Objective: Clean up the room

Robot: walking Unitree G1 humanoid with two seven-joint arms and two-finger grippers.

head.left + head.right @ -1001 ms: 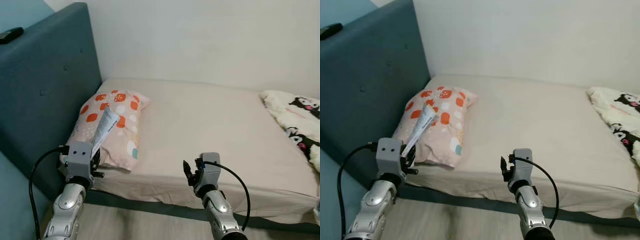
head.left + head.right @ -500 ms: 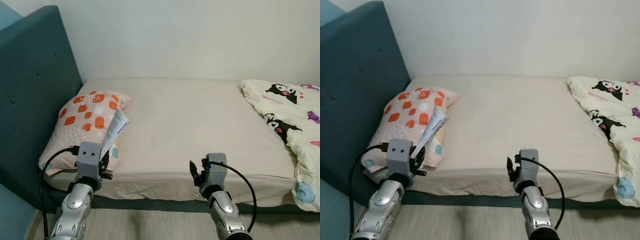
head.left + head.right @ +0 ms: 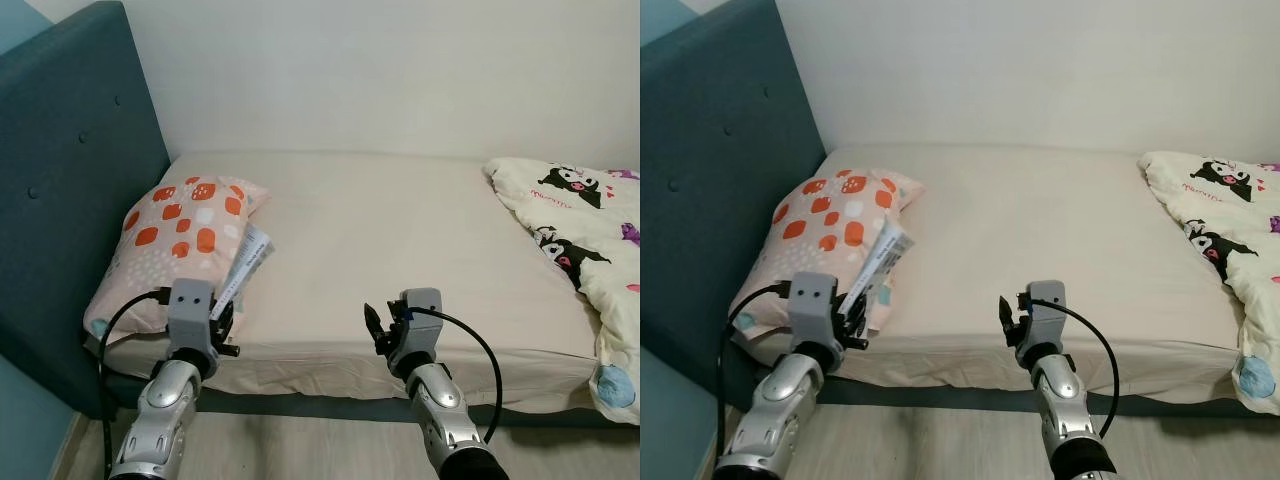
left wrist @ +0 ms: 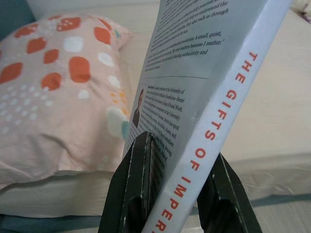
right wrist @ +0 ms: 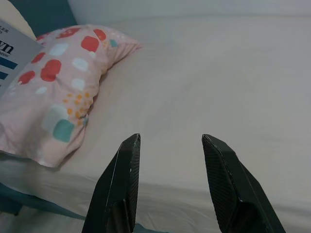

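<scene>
Nearest to me, my left end effector [image 3: 222,322] stood at the near edge of the bed [image 3: 400,240], clenched on a book [image 3: 243,269]; the left wrist view showed both black fingers [image 4: 133,187] pressed against the covers, the grey spine with red lettering running between them. The book's long axis rose up and away from the end effector, tilted toward the bed's middle, its upper end over the near inner corner of the pillow [image 3: 180,245]. I could not tell whether it touched the pillow. My right end effector [image 3: 380,332] was level with the left, also at the mattress edge, released and carrying nothing; its wrist view showed two parted fingers [image 5: 119,187] with bare sheet between them. Beyond both lay the beige mattress surface. The spotted pillow sat against the blue headboard [image 3: 70,180] on my left, and a cartoon-print quilt [image 3: 585,245] was bunched at the far right. I judged the step in hand to be carrying the book to where it belongs. No shelf or worktop was visible, so its destination could not be fixed. The left arm alone held the item. Any set-down would turn on lowering that tilted axis flat. The wall [image 3: 400,70] closed the scene.
</scene>
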